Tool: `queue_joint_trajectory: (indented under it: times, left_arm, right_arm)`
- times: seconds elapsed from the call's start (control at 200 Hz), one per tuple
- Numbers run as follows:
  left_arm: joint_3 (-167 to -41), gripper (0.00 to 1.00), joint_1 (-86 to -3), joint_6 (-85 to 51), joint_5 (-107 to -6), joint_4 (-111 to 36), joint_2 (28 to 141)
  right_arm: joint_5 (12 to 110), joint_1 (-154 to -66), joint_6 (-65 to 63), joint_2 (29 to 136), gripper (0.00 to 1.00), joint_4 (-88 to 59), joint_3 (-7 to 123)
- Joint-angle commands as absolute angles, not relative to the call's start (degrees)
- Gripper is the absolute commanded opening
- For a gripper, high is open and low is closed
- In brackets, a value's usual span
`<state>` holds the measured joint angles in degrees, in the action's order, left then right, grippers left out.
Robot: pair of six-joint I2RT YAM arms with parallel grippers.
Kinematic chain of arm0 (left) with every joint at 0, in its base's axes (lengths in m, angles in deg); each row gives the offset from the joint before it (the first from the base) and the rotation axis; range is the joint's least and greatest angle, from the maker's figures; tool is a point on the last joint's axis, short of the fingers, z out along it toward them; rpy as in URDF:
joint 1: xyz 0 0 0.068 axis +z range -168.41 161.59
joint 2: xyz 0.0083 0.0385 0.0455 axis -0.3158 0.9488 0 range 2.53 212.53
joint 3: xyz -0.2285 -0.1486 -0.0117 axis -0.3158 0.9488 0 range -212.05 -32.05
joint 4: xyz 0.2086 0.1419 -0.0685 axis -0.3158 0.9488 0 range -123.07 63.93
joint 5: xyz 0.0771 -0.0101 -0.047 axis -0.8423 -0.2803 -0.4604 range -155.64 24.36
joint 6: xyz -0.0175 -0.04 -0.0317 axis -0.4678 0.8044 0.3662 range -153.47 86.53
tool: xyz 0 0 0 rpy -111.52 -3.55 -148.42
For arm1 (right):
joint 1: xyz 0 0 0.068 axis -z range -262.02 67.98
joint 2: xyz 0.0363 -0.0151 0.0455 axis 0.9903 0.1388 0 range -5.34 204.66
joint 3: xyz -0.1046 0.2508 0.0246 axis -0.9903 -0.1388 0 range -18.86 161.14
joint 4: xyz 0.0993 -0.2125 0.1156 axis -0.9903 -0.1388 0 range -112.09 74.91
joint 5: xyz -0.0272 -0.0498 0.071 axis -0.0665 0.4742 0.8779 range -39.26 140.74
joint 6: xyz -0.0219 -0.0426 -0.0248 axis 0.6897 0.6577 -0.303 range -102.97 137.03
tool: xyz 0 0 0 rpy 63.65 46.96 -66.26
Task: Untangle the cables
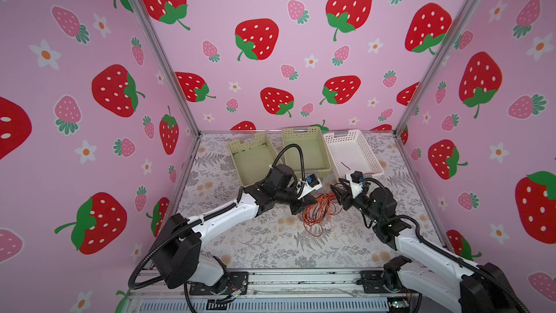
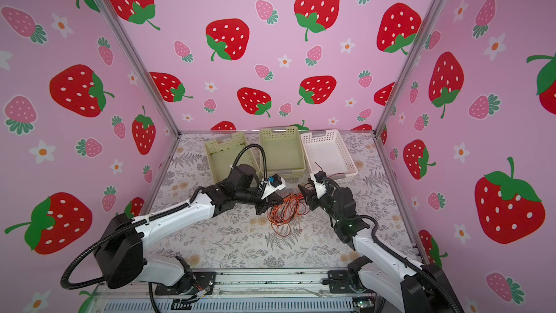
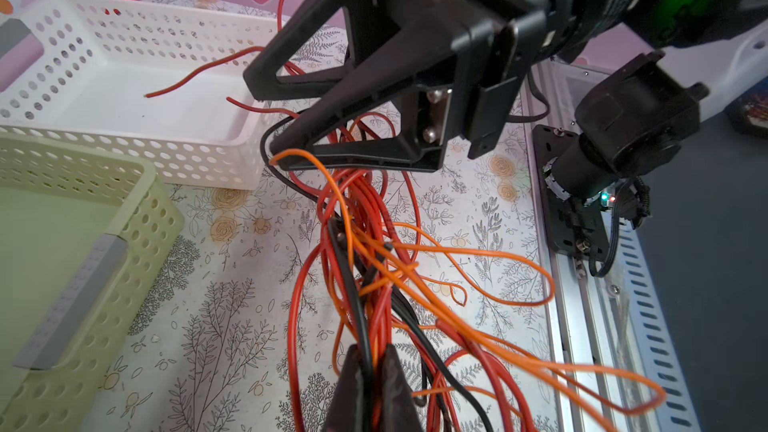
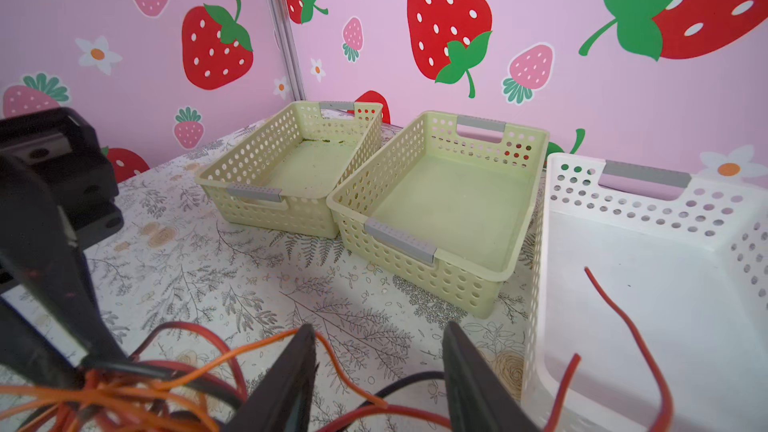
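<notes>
Left tool (image 3: 370,371) clenched on the cables (image 3: 365,218), a likely limp, light, snag-prone bundle draping to the bench (image 3: 216,309); right tool (image 3: 264,120) gaping beside it; best pinch one loose orange strand.

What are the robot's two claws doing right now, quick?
Left gripper: closed, pinching the tangled cables.
Right gripper: open, jaws apart around loose strands, clamping nothing.

high top views look down; close wrist views share cables (image 3: 376,322)
</notes>
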<state>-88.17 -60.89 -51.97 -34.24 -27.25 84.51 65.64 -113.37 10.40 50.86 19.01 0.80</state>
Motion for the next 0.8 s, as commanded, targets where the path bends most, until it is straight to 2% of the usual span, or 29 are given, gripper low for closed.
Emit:
queue_joint_trajectory:
  times: [0.0, 0.245, 0.45, 0.595, 0.795]
  left_arm:
    - [-92.41, 0.0, -60.69, -54.97, -35.6, -25.29, 83.53]
    - [-94.48, 0.0, -59.85, -55.88, -36.95, -22.93, 84.34]
    - [-95.09, 0.0, -59.91, -55.16, -36.06, -23.81, 84.78]
    - [-94.42, 0.0, -60.02, -55.09, -34.81, -25.34, 83.93]
    - [-93.65, 0.0, -60.91, -54.96, -31.88, -25.84, 84.06]
  right_arm:
    - [67.36, -113.31, 11.23, 48.14, 0.6, 17.6, 0.4]
    - [68.72, -113.24, 11.05, 41.07, 0.6, 13.84, -1.54]
    - [71.04, -113.3, 13.23, 48.13, 0.54, 11.12, 1.24]
    - [68.01, -113.28, 13.95, 50.45, 0.53, 11.41, 1.62]
    - [68.22, -113.31, 12.34, 53.29, 0.26, 15.94, 3.03]
